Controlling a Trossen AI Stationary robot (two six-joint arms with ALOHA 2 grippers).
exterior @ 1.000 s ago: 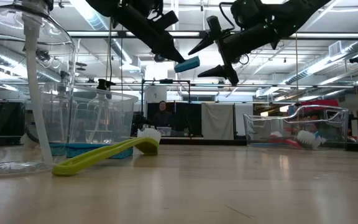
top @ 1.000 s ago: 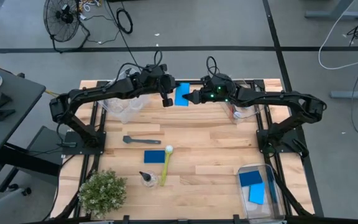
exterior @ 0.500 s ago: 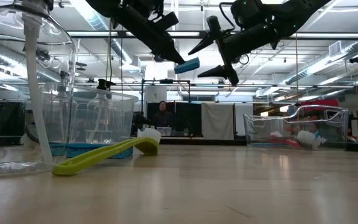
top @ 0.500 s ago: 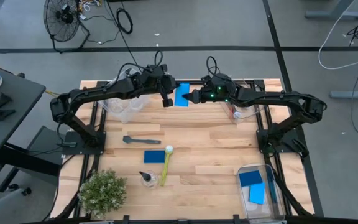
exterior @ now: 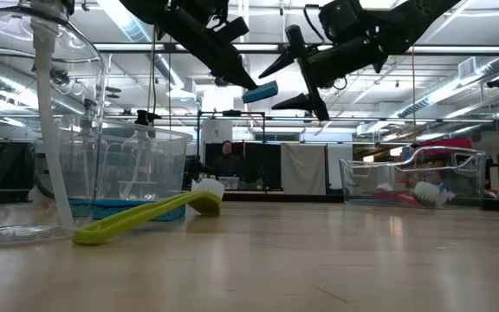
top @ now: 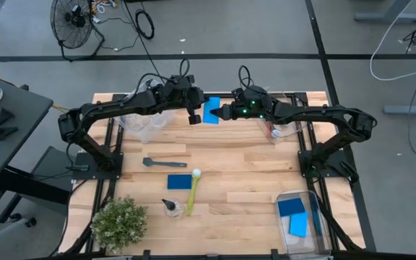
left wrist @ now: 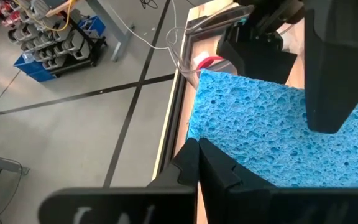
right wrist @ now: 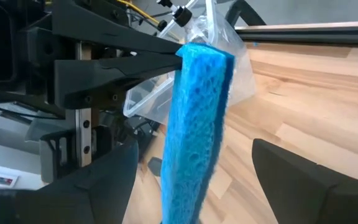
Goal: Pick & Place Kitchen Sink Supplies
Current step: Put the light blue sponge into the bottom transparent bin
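Sponge handling is what I am weighing: my left tool [top: 194,114] is pinching one edge of the flat blue rectangular foam sponge [top: 212,110] high above the far side of the wooden surface [top: 244,170]. My right tool [top: 222,112] is waiting spread wide around its free end. It looks light, soft and squashy, so I am favouring a pinch across its flat faces.

Overhead camera looks straight down on the whole table [top: 251,166] from well above. Low camera sits at tabletop level, facing across the wood into the room. Each wrist camera looks forward past its own fingers, very near: both wrist views, and the other two, share the held blue sponge [top: 211,110] between the left gripper [top: 193,118] and right gripper [top: 219,113]
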